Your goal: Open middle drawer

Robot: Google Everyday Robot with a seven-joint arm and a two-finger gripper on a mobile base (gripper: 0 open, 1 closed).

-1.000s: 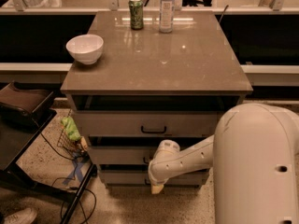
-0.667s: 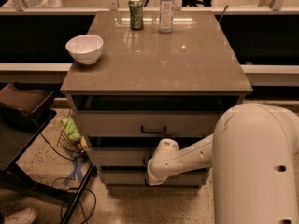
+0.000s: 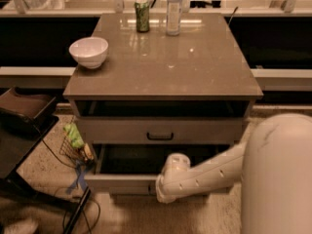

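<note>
The middle drawer (image 3: 122, 183) of the grey-beige cabinet stands pulled out toward me, and its dark inside (image 3: 141, 159) shows below the uppermost drawer (image 3: 204, 129). The uppermost drawer is pushed in and has a small dark loop handle (image 3: 160, 136) at its centre. My gripper (image 3: 163, 190) is at the centre of the pulled-out drawer's front. My white wrist covers the spot where that drawer's handle sits. My arm (image 3: 209, 174) reaches in from the right.
On the cabinet top (image 3: 195, 67) stand a white bowl (image 3: 88, 51), a green can (image 3: 142, 14) and a clear bottle (image 3: 173, 13). A wire basket with a green item (image 3: 73, 136), a dark stand (image 3: 24, 111) and floor cables (image 3: 78, 184) lie left. My white body (image 3: 278, 179) fills the lower right.
The middle drawer has slid out toward me, exposing its dark inside. My gripper moved back with the drawer front.
</note>
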